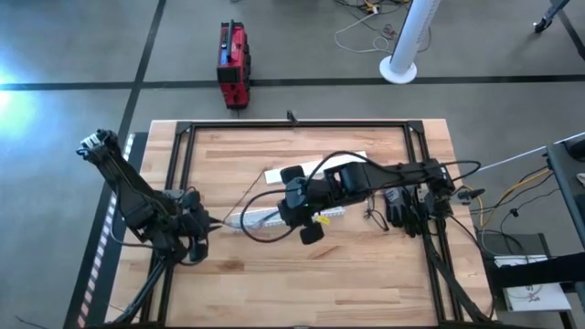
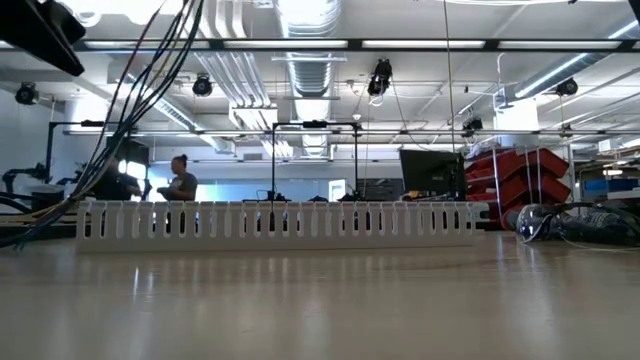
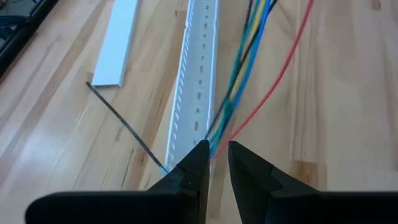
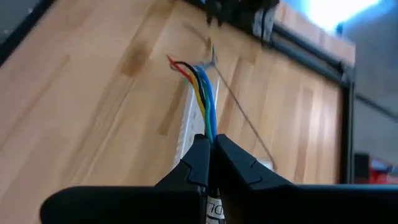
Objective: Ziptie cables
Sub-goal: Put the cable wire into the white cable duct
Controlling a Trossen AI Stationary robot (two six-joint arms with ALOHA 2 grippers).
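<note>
At the table's left, the left gripper (image 1: 212, 222) sits with its fingers narrowly parted above one end of the coloured cables (image 3: 239, 81), not pinching them. The cables run rightward over the white slotted duct (image 3: 198, 74), with a thin black ziptie (image 3: 121, 121) beside it. Mid-table, the right gripper (image 4: 210, 149) is clamped on the cables.

We see bare surface (image 1: 302, 283) open along the near edge, slotted cable duct (image 1: 274, 217) and loose cable bundle (image 3: 239, 81) barring the middle, white cover strip (image 1: 315, 167) lying beyond
</note>
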